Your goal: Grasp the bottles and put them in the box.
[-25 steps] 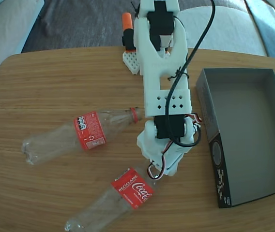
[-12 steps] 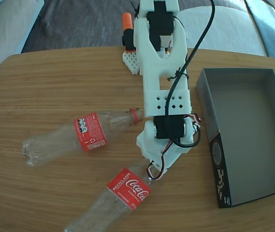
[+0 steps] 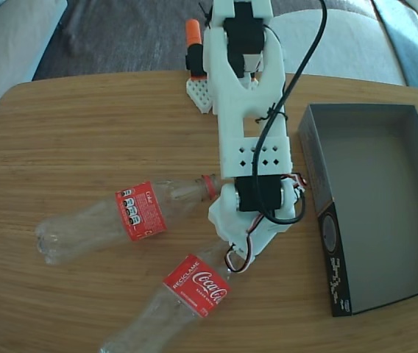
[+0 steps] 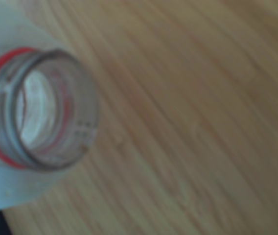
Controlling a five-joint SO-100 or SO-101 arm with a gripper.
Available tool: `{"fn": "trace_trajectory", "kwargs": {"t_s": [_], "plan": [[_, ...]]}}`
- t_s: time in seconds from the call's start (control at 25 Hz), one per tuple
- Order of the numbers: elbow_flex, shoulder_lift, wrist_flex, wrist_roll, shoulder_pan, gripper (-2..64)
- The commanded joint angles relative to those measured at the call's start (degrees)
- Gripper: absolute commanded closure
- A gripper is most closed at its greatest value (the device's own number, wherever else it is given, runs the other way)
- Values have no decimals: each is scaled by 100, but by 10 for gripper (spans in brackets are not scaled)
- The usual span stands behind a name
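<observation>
Two clear Coca-Cola bottles lie on the wooden table in the fixed view. The upper bottle (image 3: 121, 215) points its red neck ring at the arm's wrist. The lower bottle (image 3: 179, 298) runs its neck under my white gripper (image 3: 224, 248), whose fingertips are hidden there. The wrist view is blurred. It shows an open bottle mouth (image 4: 43, 110) with a red ring, held between white fingers (image 4: 11, 29) above and below it, so the gripper is shut on this neck. The dark grey box (image 3: 356, 132) stands to the right of the arm, with nothing in it.
An orange-tipped white part (image 3: 194, 51) stands at the table's far edge beside the arm's base. A black cable (image 3: 290, 81) runs down along the arm. Grey cushions lie beyond the table (image 3: 84, 125).
The lower bottle has barely moved, and its neck still lies under the gripper. The upper bottle has slid slightly down and to the right.
</observation>
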Motion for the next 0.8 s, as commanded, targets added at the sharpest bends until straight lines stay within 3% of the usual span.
{"fn": "trace_trajectory", "kwargs": {"t_s": [0.0, 0.44, 0.76], "plan": [[-378, 896, 26, -26, -167, 615], [-281, 2979, 88, -35, -1397, 616], [-281, 3814, 1336, -35, -3384, 616]]}}
